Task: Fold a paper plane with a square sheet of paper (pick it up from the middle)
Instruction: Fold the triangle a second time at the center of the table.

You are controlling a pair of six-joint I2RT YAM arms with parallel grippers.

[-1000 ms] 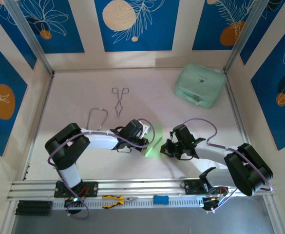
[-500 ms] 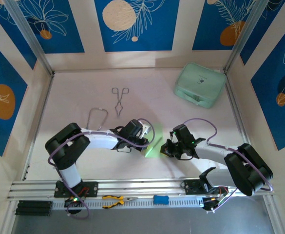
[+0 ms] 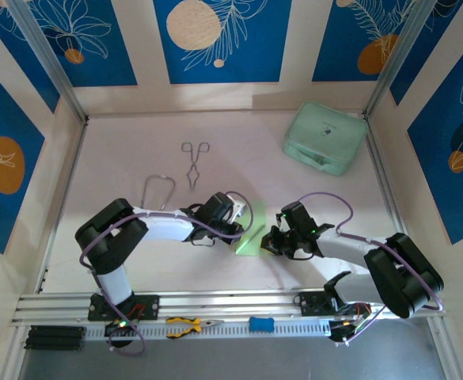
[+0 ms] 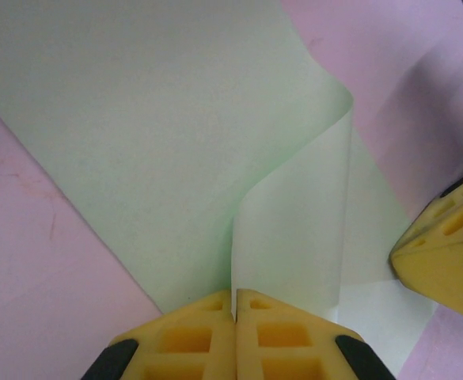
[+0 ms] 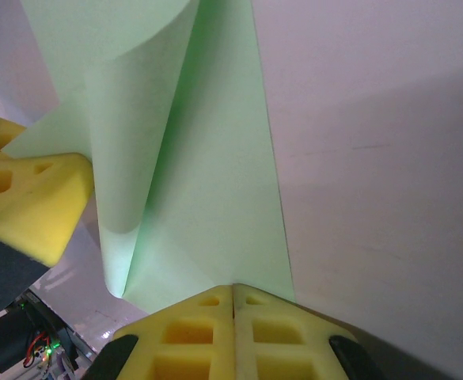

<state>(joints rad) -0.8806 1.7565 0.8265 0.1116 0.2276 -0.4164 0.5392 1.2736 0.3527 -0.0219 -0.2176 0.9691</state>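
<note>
The square sheet of paper [image 3: 251,230] is light green and lies partly folded on the table between my two grippers. In the left wrist view the sheet [image 4: 160,134] has a flap curling up, and that flap's edge runs into the seam of my left gripper [image 4: 235,297], which is shut on it. My left gripper [image 3: 240,223] sits at the sheet's left side. My right gripper [image 5: 233,290] is shut on the near tip of the sheet [image 5: 215,198], at its right side [image 3: 269,241]. Each wrist view shows the other gripper's yellow finger at its edge. A paper plane is out of view.
A mint-green case [image 3: 324,139] stands at the back right. Metal tongs [image 3: 194,162] and a thin wire loop [image 3: 157,190] lie left of centre. Yellow-handled pliers [image 3: 190,324] and a blue tool [image 3: 261,324] rest on the front rail. Walls close the table on three sides.
</note>
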